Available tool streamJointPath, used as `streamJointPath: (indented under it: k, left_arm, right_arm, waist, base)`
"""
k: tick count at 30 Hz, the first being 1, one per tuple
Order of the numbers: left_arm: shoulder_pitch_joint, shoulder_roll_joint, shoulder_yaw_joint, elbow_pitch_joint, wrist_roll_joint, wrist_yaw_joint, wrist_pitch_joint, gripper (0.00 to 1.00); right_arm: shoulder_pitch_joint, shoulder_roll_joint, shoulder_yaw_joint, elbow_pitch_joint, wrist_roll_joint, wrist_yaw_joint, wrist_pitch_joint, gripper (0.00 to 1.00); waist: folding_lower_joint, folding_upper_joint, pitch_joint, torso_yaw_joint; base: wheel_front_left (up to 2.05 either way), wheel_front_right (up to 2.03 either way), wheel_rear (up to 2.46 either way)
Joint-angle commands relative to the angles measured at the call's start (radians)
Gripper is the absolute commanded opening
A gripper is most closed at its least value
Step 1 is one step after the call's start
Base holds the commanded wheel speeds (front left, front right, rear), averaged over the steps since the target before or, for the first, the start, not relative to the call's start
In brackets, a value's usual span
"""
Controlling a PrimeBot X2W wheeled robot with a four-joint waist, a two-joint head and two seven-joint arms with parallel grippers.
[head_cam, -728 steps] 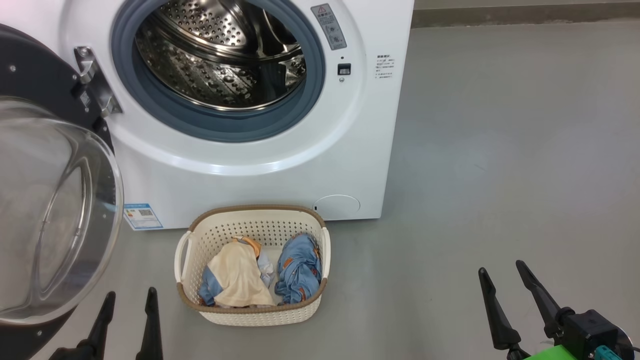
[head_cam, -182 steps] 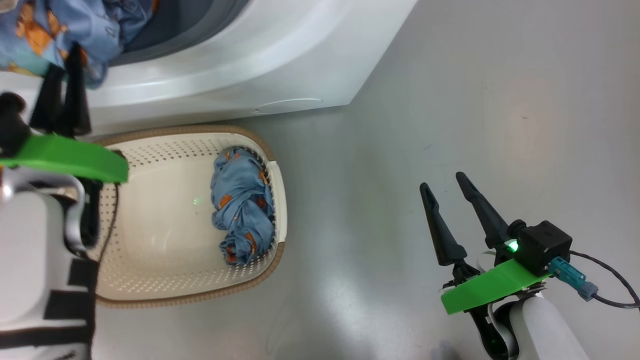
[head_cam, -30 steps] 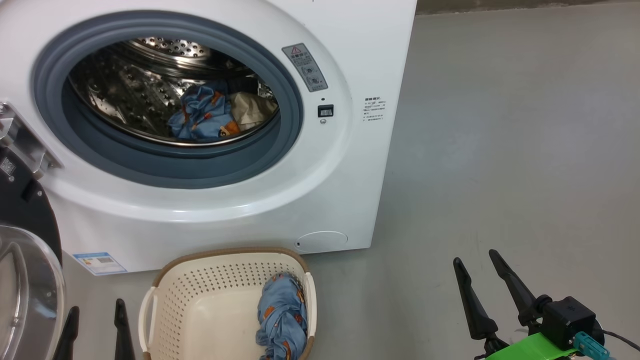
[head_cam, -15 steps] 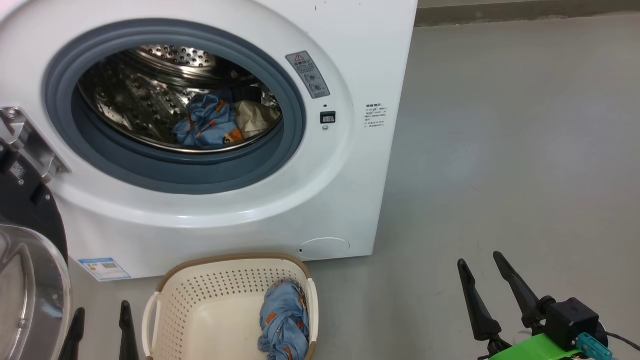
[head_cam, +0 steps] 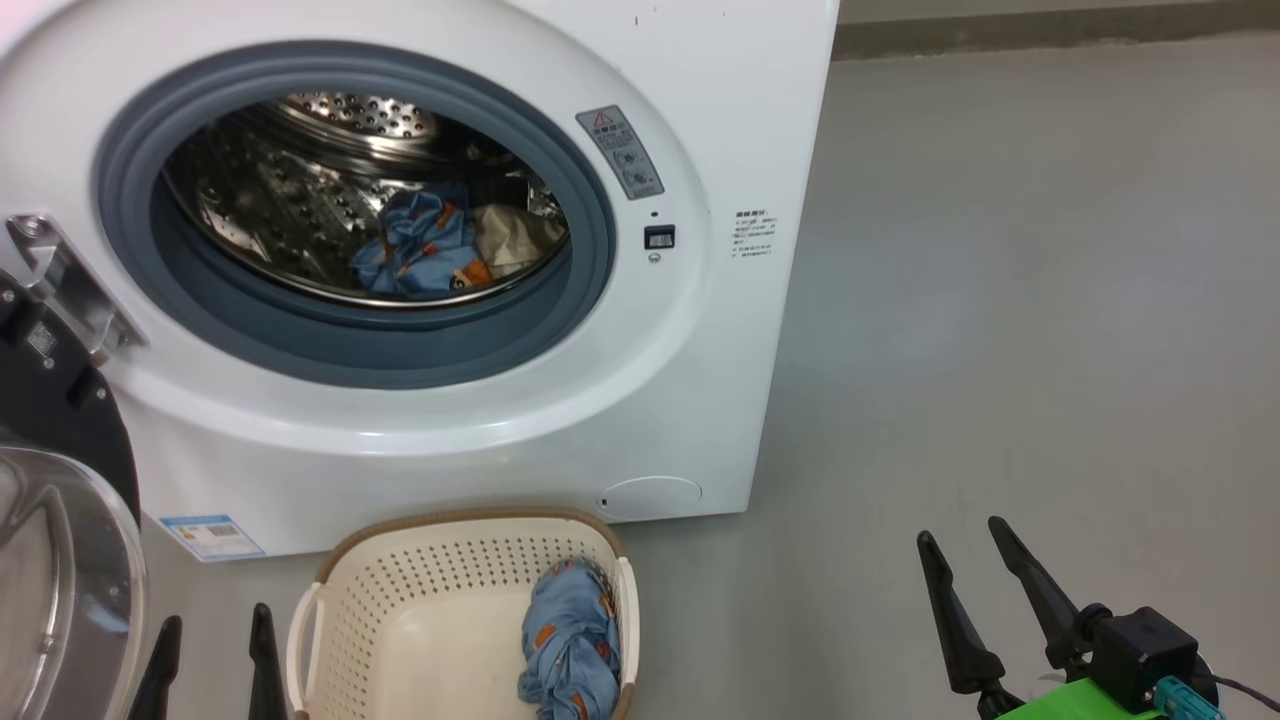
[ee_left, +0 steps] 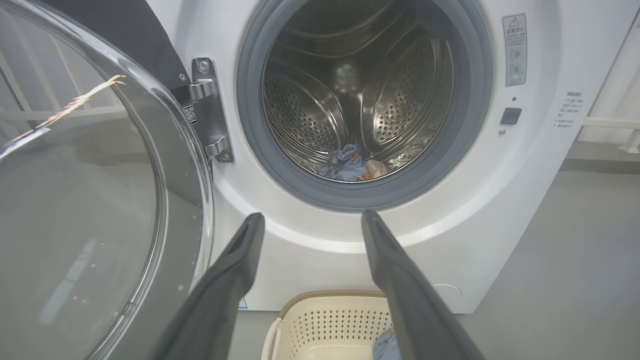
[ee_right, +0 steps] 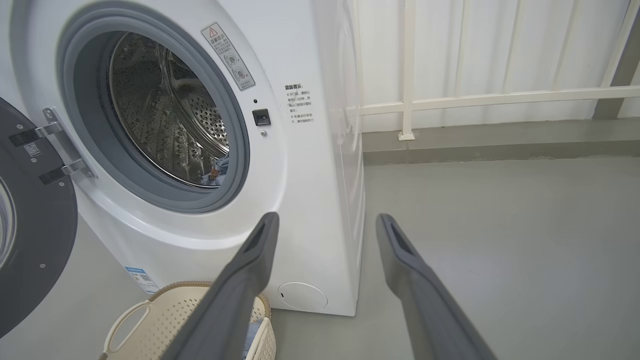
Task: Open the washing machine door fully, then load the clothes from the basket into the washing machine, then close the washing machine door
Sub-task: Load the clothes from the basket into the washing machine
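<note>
**A:** What's loaded, and what isn't?

**B:** In the head view, a light blue garment with orange print lies bunched against the right wall of the basket, at bottom centre. A blue printed piece and a cream piece lie side by side at the bottom of the drum, in the upper centre.

**A:** And the washing machine door?

**B:** The washing machine door stands swung open at the left edge, with black rim above and clear glass bowl below. The left wrist view adds the steel hinge joining it to the washing machine. That view also looks straight into the drum, where the two pieces show small at the bottom.

**A:** What does the right wrist view add?

**B:** It shows the machine's side panel, a white railing along the wall at upper right, and bare grey floor. A sliver of blue shows at the drum's lower lip, and the basket's handle sits at lower left.

**A:** How do the grippers stand?

**B:** The left gripper is at the bottom left of the head view, between the door glass and the basket. Its jaws are spread, with nothing between them. The right gripper is at lower right over the floor, well apart from the basket, with its jaws also spread and empty.
</note>
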Motion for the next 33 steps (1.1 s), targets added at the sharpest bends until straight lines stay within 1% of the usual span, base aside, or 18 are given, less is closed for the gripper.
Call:
streamJointPath:
  k: [1, 7, 11, 17, 22, 28, 29, 33]
  left_arm:
    - [-0.017, 0.005, 0.034, -0.023, 0.012, -0.004, -0.006, 1.0]
    - [-0.061, 0.0, 0.016, 0.001, 0.0, -0.022, -0.006, 1.0]
    - [-0.111, -0.002, 0.01, 0.014, -0.011, -0.03, -0.006, 1.0]
    - [-0.209, -0.004, 0.0, 0.054, -0.022, -0.056, -0.006, 1.0]
    - [-0.307, -0.005, -0.004, 0.128, -0.027, -0.09, -0.006, 1.0]
    - [-0.432, -0.002, -0.01, 0.234, -0.024, -0.113, -0.006, 1.0]
    - [-0.432, -0.002, -0.01, 0.234, -0.024, -0.113, -0.006, 1.0]
    - [-0.51, 0.012, -0.03, 0.319, -0.014, -0.125, -0.006, 1.0]
  right_arm:
    - [-0.007, -0.011, 0.021, -0.024, -0.01, 0.002, -0.012, 1.0]
    - [-0.018, -0.008, 0.019, -0.015, -0.013, 0.002, -0.012, 1.0]
    - [-0.037, -0.003, 0.025, -0.014, -0.015, 0.002, -0.012, 1.0]
    - [-0.081, 0.008, 0.03, -0.019, -0.019, 0.002, -0.012, 1.0]
    - [-0.127, 0.016, 0.044, -0.025, -0.021, 0.002, -0.012, 1.0]
    - [-0.167, 0.021, 0.055, -0.031, -0.023, 0.002, -0.012, 1.0]
    - [-0.167, 0.021, 0.055, -0.031, -0.023, 0.002, -0.012, 1.0]
    - [-0.188, 0.022, 0.061, -0.036, -0.024, 0.002, -0.012, 1.0]
  waist:
    - [0.0, -0.0001, 0.013, 0.001]
    - [0.0, -0.0001, 0.097, 0.002]
    - [0.0, -0.0001, 0.186, -0.004]
    - [0.0, -0.0001, 0.325, -0.021]
    - [0.0, -0.0001, 0.427, -0.049]
    - [0.0, -0.0001, 0.524, -0.085]
    - [0.0, -0.0001, 0.524, -0.085]
    - [0.0, -0.0001, 0.579, -0.109]
  base:
    - [0.0, 0.0, 0.0]
    - [0.0, 0.0, 0.0]
    - [0.0, 0.0, 0.0]
    - [0.0, 0.0, 0.0]
    - [0.0, 0.0, 0.0]
    - [0.0, 0.0, 0.0]
    - [0.0, 0.0, 0.0]
    - [0.0, 0.0, 0.0]
